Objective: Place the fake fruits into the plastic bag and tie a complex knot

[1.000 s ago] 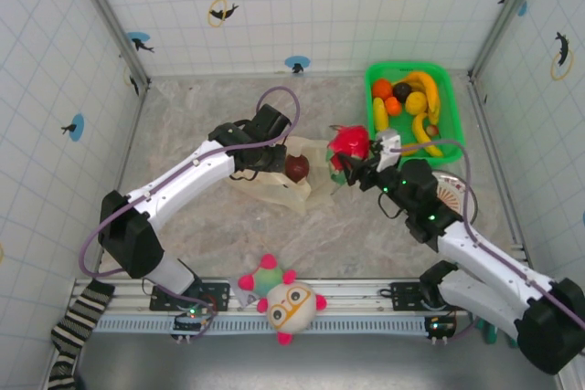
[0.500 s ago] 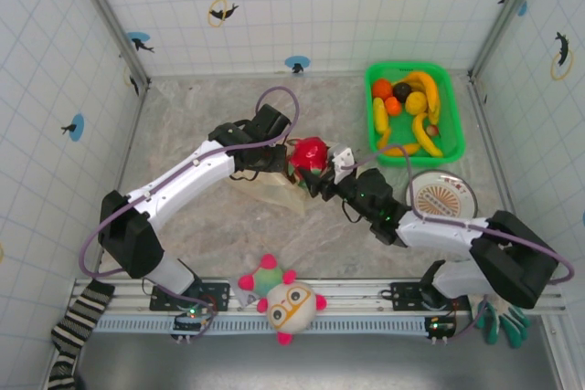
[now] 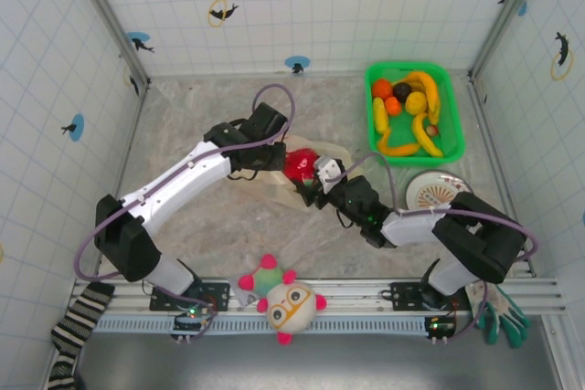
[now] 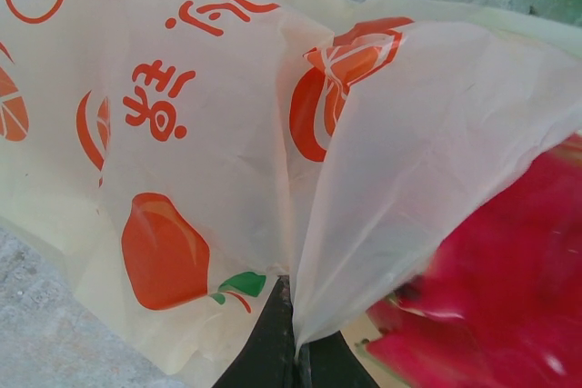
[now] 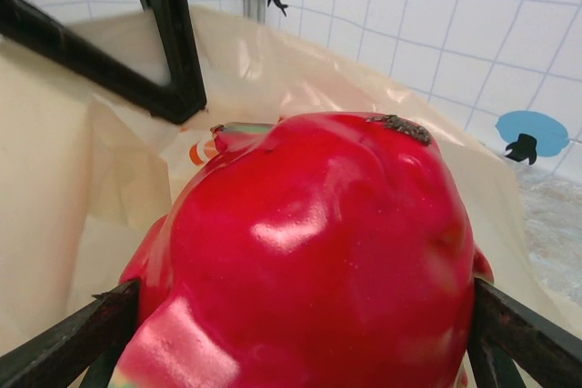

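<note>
The cream plastic bag (image 3: pixel 274 182) with orange fruit prints lies mid-table, its mouth facing right. My left gripper (image 3: pixel 274 158) is shut on the bag's upper edge (image 4: pixel 300 252) and holds the mouth up. Held at that mouth is a glossy red fake fruit (image 3: pixel 300 164), with my right gripper (image 3: pixel 311 175) shut on it. In the right wrist view the red fruit (image 5: pixel 318 261) sits between both black fingers, with bag film (image 5: pixel 55 215) behind and around it. The same fruit (image 4: pixel 509 297) shows blurred in the left wrist view, just right of the pinched bag wall.
A green basket (image 3: pixel 452 107) at the back right holds several more fake fruits, yellow, orange and dark. A round plate (image 3: pixel 430 191) lies below it. A pink-spiked plush toy with glasses (image 3: pixel 285 300) sits at the near edge. White tiled walls enclose the table.
My right gripper has carried the red fruit leftward from near the basket to the bag's mouth. The left gripper has kept its hold on the bag, shifting only slightly.
</note>
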`<act>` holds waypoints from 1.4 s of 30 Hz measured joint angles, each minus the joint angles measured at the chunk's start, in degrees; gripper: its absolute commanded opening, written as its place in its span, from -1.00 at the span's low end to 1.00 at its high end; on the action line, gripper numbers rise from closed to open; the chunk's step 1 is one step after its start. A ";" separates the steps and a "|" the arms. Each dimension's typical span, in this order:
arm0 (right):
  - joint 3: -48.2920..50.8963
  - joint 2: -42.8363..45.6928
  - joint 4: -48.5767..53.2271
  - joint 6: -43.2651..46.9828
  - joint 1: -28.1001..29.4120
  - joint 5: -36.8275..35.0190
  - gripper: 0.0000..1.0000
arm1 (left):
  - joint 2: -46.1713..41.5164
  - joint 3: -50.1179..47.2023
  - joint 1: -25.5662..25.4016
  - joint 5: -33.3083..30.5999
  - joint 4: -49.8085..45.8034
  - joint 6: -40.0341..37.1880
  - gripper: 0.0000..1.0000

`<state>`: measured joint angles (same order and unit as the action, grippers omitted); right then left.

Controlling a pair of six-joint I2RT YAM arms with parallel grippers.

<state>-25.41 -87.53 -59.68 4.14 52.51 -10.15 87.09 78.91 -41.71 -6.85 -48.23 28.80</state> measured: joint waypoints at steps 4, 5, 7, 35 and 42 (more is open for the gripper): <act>-0.02 -1.51 -0.63 0.85 0.28 -0.07 0.51 | -0.57 0.04 0.00 0.72 0.39 -0.04 -1.00; -0.04 -1.79 -1.07 1.03 0.42 -0.04 0.51 | -0.59 0.04 0.00 1.11 0.57 -0.04 -1.00; -0.72 -2.54 -1.16 1.53 0.94 -0.09 0.52 | -0.59 0.04 0.00 1.99 0.96 -0.07 -1.00; -24.55 -16.39 17.00 -1.18 -0.57 -0.48 0.72 | -3.96 -0.04 0.00 2.80 1.16 0.02 -1.00; -26.93 -17.73 20.74 -2.86 -1.01 -0.20 0.98 | -3.96 -1.55 0.00 1.46 1.16 0.63 -1.00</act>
<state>-52.34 -105.25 -38.94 1.28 51.51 -10.35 83.13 77.36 -41.71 -5.39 -47.07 29.43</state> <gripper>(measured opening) 0.991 0.055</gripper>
